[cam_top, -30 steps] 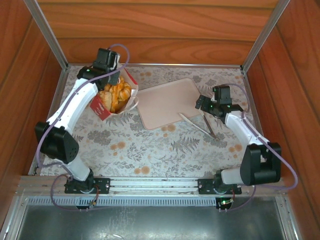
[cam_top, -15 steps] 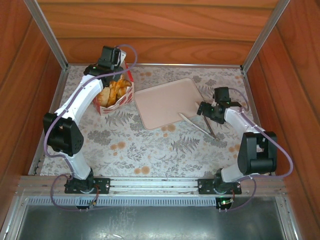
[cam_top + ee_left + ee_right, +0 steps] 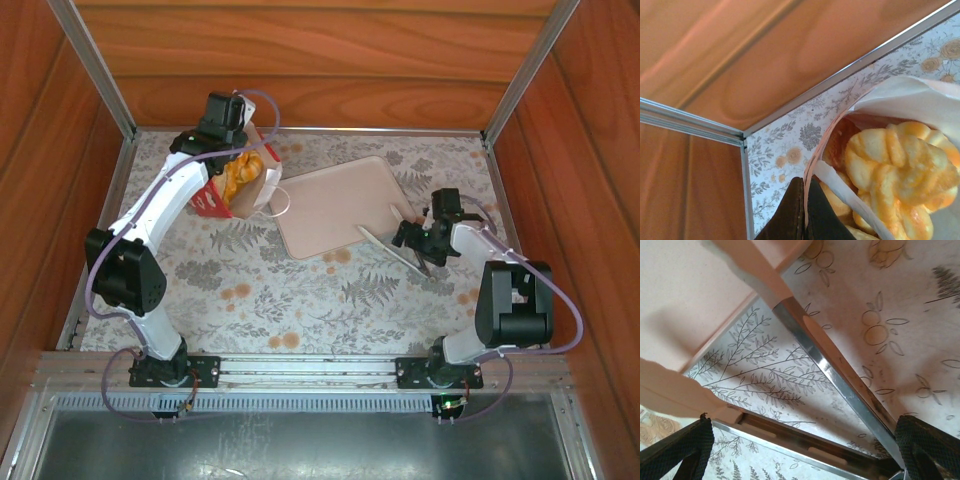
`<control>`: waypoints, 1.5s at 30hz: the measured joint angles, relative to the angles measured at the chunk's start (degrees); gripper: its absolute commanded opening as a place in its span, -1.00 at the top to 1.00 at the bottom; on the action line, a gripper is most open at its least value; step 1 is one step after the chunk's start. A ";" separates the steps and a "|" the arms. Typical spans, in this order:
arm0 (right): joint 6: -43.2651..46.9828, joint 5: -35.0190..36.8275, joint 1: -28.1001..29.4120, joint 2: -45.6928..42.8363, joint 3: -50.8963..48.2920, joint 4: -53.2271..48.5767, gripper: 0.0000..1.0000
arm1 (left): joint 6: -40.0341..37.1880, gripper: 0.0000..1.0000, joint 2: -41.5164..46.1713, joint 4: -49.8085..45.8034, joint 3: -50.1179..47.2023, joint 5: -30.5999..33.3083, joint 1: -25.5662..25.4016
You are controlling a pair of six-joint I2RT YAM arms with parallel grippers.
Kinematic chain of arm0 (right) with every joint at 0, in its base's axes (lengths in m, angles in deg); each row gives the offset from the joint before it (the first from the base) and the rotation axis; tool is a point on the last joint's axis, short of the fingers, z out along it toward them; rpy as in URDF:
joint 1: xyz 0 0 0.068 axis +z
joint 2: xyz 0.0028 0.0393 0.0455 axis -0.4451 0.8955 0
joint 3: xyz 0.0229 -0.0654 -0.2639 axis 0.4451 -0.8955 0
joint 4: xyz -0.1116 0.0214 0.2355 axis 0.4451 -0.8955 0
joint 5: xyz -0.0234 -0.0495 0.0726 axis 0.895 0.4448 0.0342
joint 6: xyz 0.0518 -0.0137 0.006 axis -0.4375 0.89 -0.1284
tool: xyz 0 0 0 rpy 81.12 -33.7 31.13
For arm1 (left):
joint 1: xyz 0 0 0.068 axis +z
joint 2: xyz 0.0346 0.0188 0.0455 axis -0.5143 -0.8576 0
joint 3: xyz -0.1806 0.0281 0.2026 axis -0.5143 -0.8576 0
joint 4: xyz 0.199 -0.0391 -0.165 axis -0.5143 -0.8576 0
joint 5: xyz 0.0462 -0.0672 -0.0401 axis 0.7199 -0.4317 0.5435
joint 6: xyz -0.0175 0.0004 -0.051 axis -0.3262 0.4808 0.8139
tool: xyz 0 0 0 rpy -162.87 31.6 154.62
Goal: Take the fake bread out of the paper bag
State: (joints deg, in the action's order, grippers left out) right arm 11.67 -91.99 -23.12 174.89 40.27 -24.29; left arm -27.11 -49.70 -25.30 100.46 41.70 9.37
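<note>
The paper bag (image 3: 256,190), white with a red band, stands tilted at the back left with its mouth open. Glossy golden fake bread (image 3: 240,177) fills it. My left gripper (image 3: 233,143) is shut on the bag's rim. In the left wrist view its dark fingertips (image 3: 790,215) pinch the thin paper edge of the paper bag (image 3: 910,97). A braided loaf of the fake bread (image 3: 895,170) lies just inside. My right gripper (image 3: 418,240) hangs open low over metal tongs (image 3: 395,250), its fingers (image 3: 675,450) straddling both arms of the tongs (image 3: 840,385).
A flat beige tray (image 3: 330,205) lies in the middle of the floral table; the tongs' pale tips rest on its right edge (image 3: 685,285). Wooden walls and a metal frame rail (image 3: 690,120) close in right behind the bag.
The left gripper has stayed shut on the bag's rim at about the same height. The right gripper has come down and nearer, over the tongs.
</note>
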 measured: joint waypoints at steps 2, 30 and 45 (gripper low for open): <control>0.31 -1.29 0.00 0.96 -0.02 0.17 -1.00 | -0.15 1.00 0.02 1.05 -0.66 -0.02 -0.20; -6.34 8.57 12.96 5.86 1.22 2.16 -0.99 | -0.31 1.00 5.88 9.51 -9.90 -6.91 -0.68; -5.01 13.90 15.80 9.97 5.22 -1.49 -0.53 | 0.22 1.00 6.69 10.12 -10.67 -7.54 -0.68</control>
State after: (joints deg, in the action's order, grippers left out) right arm 6.66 -78.09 -7.31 184.86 45.50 -25.78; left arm -26.90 -43.01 -15.18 89.79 34.16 8.69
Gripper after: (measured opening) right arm 0.791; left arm 0.051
